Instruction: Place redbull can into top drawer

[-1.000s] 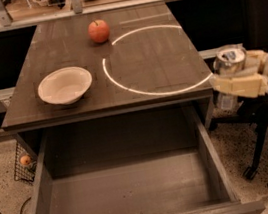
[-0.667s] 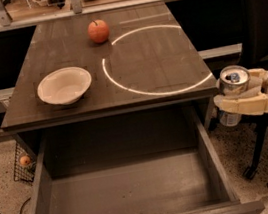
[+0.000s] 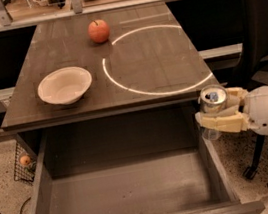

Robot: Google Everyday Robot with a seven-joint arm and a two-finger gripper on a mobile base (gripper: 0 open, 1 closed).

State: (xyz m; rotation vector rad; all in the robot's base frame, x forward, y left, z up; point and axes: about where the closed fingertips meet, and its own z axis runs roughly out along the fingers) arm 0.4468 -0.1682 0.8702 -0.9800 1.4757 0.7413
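Observation:
My gripper (image 3: 215, 113) comes in from the right and is shut on the redbull can (image 3: 211, 105), a slim silver can with a shiny pull-tab top, held upright. The can hangs just outside the right side wall of the open top drawer (image 3: 122, 192), near the table's front right corner. The drawer is pulled out toward the camera and its flat bottom is bare.
A white bowl (image 3: 65, 85) sits on the dark tabletop (image 3: 140, 52) at the front left. A red apple (image 3: 98, 31) sits at the back centre. A black office chair (image 3: 262, 53) stands at the right, behind my arm. A wire basket (image 3: 24, 162) is on the floor at the left.
My gripper has carried the can lower and to the left, from beside the tabletop's right edge down to the drawer's right wall.

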